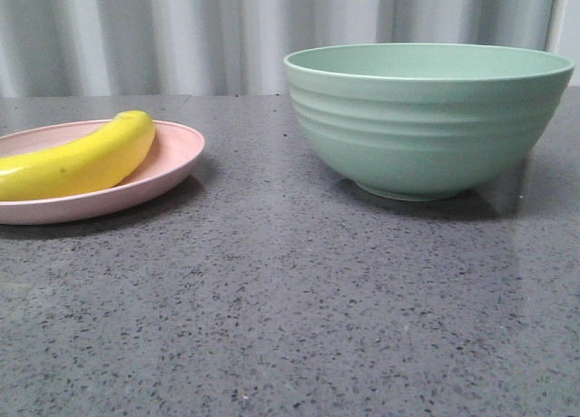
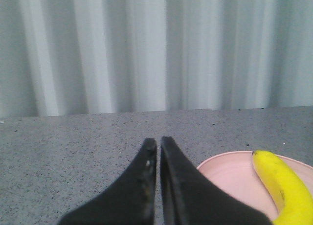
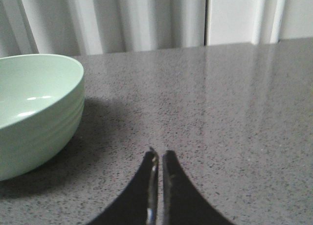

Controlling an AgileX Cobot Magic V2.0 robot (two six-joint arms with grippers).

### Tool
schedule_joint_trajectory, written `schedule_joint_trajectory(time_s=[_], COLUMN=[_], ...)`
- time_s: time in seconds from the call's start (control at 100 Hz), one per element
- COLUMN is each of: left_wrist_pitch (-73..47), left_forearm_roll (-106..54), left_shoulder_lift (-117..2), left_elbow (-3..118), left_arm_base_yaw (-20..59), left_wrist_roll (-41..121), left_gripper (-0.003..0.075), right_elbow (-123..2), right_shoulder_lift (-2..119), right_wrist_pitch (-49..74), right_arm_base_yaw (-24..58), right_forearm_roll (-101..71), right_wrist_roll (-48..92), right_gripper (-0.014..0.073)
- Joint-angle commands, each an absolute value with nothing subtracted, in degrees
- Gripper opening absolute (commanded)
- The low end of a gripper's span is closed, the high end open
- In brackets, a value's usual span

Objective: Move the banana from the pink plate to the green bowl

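Note:
The yellow banana (image 1: 82, 159) lies on the pink plate (image 1: 177, 159) at the left of the table. The pale green ridged bowl (image 1: 426, 118) stands upright at the right, empty as far as I can see. In the left wrist view my left gripper (image 2: 159, 141) is shut and empty, over bare table beside the plate (image 2: 230, 178) and banana (image 2: 286, 188). In the right wrist view my right gripper (image 3: 160, 153) is shut and empty, over bare table beside the bowl (image 3: 36, 112). Neither gripper shows in the front view.
The table is a grey speckled stone top (image 1: 290, 299). A pale pleated curtain (image 1: 181, 32) hangs behind it.

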State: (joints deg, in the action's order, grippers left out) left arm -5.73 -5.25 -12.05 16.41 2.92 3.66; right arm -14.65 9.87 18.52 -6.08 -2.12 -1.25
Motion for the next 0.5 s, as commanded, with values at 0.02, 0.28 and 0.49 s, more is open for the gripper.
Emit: schedule_joint_trajectory(time_s=[0.02, 0.28, 0.49], left_wrist_pitch=[-1.0, 0.5, 3.9], left_forearm_roll=[-5.9, -5.9, -5.9], left_shoulder_lift=[-17.9, -26.5, -29.4], left_elbow=[21.3, 24.7, 24.8], left_arm_base_yaw=[2.8, 2.8, 2.8], left_wrist_roll=[3.2, 3.2, 3.2], left_gripper=[-0.0019, 0.0048, 0.0448], right_elbow=[-20.9, -27.2, -27.2], right_shoulder_lift=[16.3, 27.9, 31.3], right_wrist_pitch=[15.8, 12.2, 13.7], right_arm_base_yaw=[-6.4, -6.4, -6.4], right_forearm_roll=[-5.6, -5.8, -5.8], right_wrist_roll=[-0.8, -0.8, -0.8], right_gripper=[-0.0071, -0.0072, -0.0072])
